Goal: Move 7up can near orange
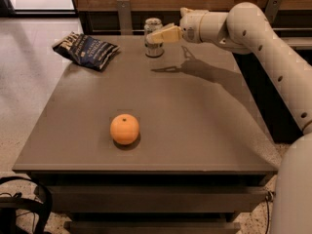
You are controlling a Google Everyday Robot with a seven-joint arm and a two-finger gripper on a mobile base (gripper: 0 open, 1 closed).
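The 7up can (154, 25) stands upright at the far edge of the grey table (204, 126), near the middle. The orange (125, 128) sits toward the table's front, left of centre, far from the can. My gripper (155, 36) reaches in from the right at can height. Its cream tip lies across the can's right side and covers the can's middle. I cannot tell whether it touches the can. The white arm (253, 28) stretches in from the right edge.
A dark blue chip bag (85, 50) lies at the table's far left corner. A wooden wall with metal posts (124, 13) runs behind the table. A dark cabinet (273, 101) stands to the right. Black cables (24, 204) lie on the floor at front left.
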